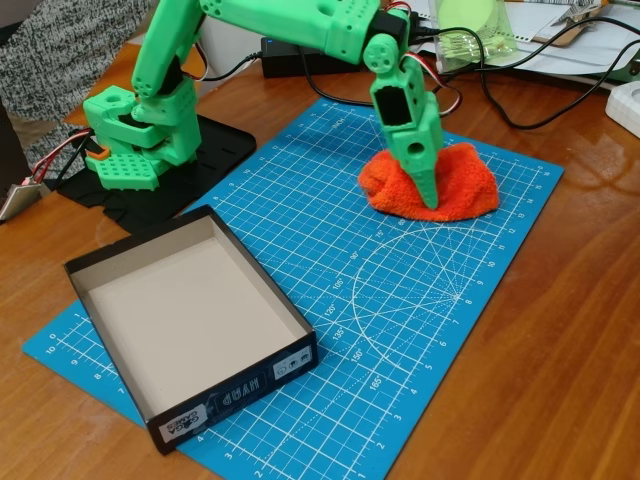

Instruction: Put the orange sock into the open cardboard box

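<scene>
One fixed view looks down at an angle on a wooden table (560, 330) with a blue cutting mat (400, 300) laid across it. The green arm (300, 25) reaches from its base at the upper left over the mat and points its claw (428, 195) down at a slight tilt into the sock (462, 185). The sock is a fluffy orange heap on the far right part of the mat, and the claw's pointed finger (426, 170) stands against its front, near the middle, with cloth bulging on both sides of it. From this angle a single finger shows edge-on, so I cannot tell how wide the claw is parted or whether it has pinched any cloth. The sock lies bunched up on the mat. The box (260, 385) sits well apart, at the near left corner of the mat, its black walls around a pale floor, white labels on the short side nearest the camera. Black cables (520, 110) trail over the table behind the sock.
</scene>
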Tool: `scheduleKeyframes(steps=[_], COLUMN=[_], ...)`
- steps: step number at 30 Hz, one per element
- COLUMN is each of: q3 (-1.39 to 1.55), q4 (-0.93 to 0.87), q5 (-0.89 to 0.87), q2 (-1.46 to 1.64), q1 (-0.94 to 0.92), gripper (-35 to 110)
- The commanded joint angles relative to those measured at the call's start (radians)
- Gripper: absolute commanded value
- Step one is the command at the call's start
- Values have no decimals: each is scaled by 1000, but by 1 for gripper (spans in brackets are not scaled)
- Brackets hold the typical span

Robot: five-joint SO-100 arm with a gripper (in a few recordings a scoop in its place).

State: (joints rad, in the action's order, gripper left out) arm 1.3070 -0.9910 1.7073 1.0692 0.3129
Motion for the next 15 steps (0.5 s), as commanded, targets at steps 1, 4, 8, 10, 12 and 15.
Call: scheduleKeyframes(steps=[1,4,8,10,12,15], q3=[-14,-57,-110,-138,-193,-299], q4=[11,0,-26,-26,-91,-241], q5=[-38,-109,-230,-325,-370,-410], q2=[6,41,153,225,295,377], q1=[12,15,26,32,31,20], gripper=[0,0,0,0,0,0])
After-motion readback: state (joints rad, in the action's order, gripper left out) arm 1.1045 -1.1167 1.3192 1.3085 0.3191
